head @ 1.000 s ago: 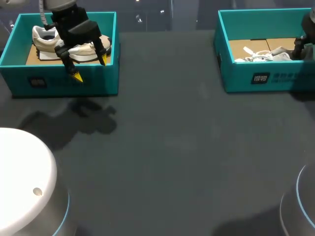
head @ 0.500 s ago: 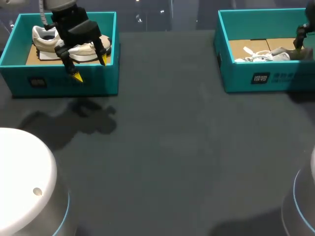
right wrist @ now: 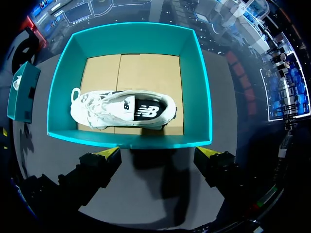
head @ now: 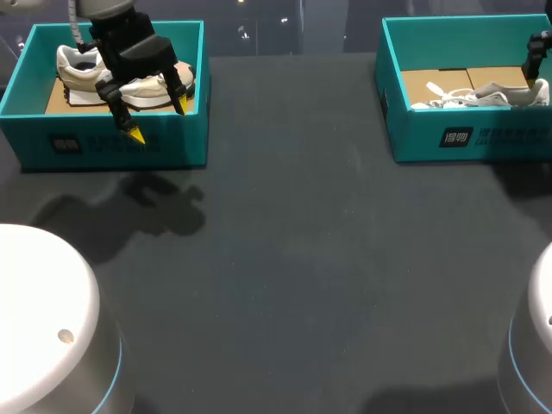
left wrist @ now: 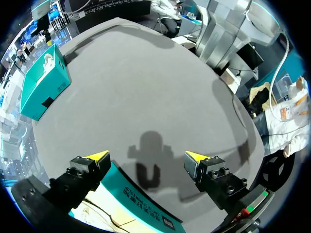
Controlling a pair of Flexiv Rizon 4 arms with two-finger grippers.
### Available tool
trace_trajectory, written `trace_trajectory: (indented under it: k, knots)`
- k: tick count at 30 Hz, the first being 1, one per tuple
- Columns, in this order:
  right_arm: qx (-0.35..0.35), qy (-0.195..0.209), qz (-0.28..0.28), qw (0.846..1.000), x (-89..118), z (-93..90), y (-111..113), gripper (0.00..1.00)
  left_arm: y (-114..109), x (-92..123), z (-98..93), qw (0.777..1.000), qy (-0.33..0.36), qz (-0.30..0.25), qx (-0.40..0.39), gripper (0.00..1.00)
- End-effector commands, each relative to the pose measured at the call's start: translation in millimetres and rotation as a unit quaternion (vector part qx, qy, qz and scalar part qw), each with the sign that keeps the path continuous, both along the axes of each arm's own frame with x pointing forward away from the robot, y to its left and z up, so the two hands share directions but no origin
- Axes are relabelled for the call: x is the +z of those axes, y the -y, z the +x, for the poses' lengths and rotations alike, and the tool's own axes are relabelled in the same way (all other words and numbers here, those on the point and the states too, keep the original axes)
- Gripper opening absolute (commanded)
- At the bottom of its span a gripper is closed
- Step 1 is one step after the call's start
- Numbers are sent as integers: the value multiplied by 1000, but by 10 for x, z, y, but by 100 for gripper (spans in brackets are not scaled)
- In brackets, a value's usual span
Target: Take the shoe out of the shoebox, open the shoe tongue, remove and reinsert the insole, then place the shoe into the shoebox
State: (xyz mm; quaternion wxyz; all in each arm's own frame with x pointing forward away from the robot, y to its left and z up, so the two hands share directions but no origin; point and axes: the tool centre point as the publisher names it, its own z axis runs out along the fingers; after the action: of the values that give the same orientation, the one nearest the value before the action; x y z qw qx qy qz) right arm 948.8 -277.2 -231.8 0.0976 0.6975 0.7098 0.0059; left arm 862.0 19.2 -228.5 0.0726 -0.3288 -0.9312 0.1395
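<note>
Two teal shoeboxes stand at the table's far side. In the left shoebox [head: 112, 147] a white and cream shoe [head: 78, 69] stands on its sole. My left gripper [head: 158, 119] hangs open over that box's front wall [left wrist: 141, 208], holding nothing. The right shoebox [head: 466, 138] holds a white shoe [head: 483, 93] with loose laces. Seen from the right wrist, this shoe [right wrist: 121, 109] has a black insole and lies along the front wall. My right gripper [right wrist: 158, 152] is open above and in front of the box [right wrist: 131, 141]. Only a bit of my right arm [head: 542, 47] shows in the head view.
Dark grey table [head: 293, 259] stretches between and in front of the boxes. From the left wrist, the right shoebox [left wrist: 41, 85] stands far off across the table. The left box [right wrist: 22, 92] shows beside the right gripper's box in the right wrist view.
My right arm has drawn back up and to the right, uncovering the heel end of the shoe in the right box. The left arm has not moved.
</note>
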Motion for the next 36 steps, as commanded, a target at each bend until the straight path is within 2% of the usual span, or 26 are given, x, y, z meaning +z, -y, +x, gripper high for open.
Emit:
trace_trajectory:
  k: [1,4,21,26,31,36]
  knots:
    - [0,7,3,1000,85,-228,9,100,-4,1,-2,1000,0,1,0,100]
    - [4,-1,5,1000,100,-285,-2,100,-4,1,-2,1000,0,1,0,100]
    - [4,-1,5,1000,100,-285,-2,100,-4,1,-2,1000,0,1,0,100]
    - [4,-1,5,1000,100,-285,-2,100,-202,127,111,999,1,-1,-41,100]
    - [4,-1,5,1000,100,-285,-2,100,-526,286,314,996,23,23,-86,100]
    - [4,-1,5,1000,100,-285,-2,100,-917,331,616,989,43,71,-120,100]
